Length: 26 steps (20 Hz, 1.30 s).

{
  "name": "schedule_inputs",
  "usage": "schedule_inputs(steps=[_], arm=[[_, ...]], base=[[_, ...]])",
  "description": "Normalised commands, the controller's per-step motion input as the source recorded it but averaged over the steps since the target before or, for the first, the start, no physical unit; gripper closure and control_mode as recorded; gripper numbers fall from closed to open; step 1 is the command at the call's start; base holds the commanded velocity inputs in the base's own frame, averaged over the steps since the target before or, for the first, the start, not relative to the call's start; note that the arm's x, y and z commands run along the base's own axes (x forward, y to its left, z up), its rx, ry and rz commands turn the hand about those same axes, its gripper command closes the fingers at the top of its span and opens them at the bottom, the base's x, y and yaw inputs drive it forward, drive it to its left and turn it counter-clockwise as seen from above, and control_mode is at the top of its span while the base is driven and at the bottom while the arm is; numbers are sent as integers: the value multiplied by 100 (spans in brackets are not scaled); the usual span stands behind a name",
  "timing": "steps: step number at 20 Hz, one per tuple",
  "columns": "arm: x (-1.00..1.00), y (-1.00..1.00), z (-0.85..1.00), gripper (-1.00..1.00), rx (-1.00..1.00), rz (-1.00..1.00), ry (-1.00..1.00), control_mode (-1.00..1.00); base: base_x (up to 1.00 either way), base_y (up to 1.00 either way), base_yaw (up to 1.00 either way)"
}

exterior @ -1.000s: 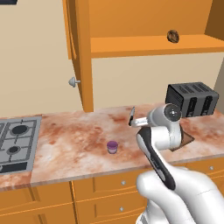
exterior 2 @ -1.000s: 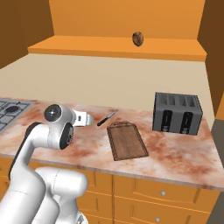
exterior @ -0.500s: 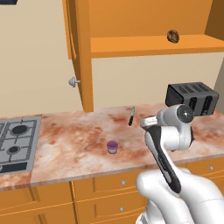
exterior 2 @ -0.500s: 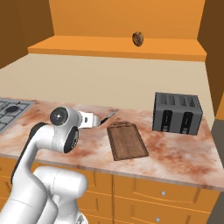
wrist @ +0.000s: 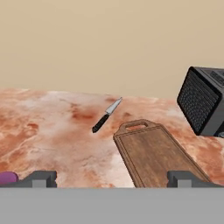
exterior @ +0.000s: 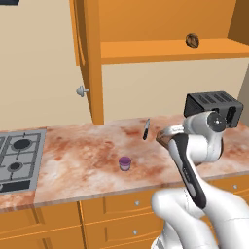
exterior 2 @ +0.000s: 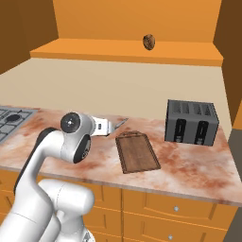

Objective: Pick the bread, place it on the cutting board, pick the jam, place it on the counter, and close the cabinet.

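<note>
The bread [exterior: 192, 40] [exterior 2: 149, 41] sits on the shelf of the open cabinet [exterior: 146, 53] [exterior 2: 85, 49], high above the counter [exterior: 82, 160] [exterior 2: 194, 165]. The purple jam [exterior: 125, 163] [wrist: 8, 177] stands on the counter near its front edge. The cutting board [exterior 2: 137, 151] [wrist: 157, 153] lies bare beside the toaster. My gripper [exterior 2: 111, 126] [wrist: 113, 179] hovers high over the counter just left of the board, pointing toward the back wall. It is open, fingers [wrist: 41, 178] wide apart with nothing between them.
A black-handled knife [exterior: 146, 129] [wrist: 106, 115] lies on the counter behind the board's handle. A black toaster [exterior: 214, 107] [exterior 2: 191, 121] [wrist: 205, 103] stands at the right. A grey gas hob [exterior: 17, 155] is at the left. The cabinet door [exterior: 87, 58] hangs open with its knob [exterior: 82, 91].
The arm's wrist has swung rightward along the counter toward the toaster, away from the jam. Jam, bread and board have not moved.
</note>
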Motion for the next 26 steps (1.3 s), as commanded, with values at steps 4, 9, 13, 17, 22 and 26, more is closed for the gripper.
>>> schedule_inputs(steps=[4, 9, 13, 17, 22, 26], arm=[[-2, -28, 23, -100, 0, -3, 0, -100], [-3, -28, 26, -100, 0, -5, 0, -100], [-6, -28, 23, -100, 0, -3, 0, -100], [-17, -27, 16, -100, 0, 0, 0, -100], [-19, -22, 19, -100, 0, 0, 0, -100], [-16, -18, 22, -100, 0, 0, 0, -100]], base=[[0, 0, 0], [0, 0, 0], [0, 0, 0], [0, 0, 0], [0, 0, 0], [0, 0, 0]])
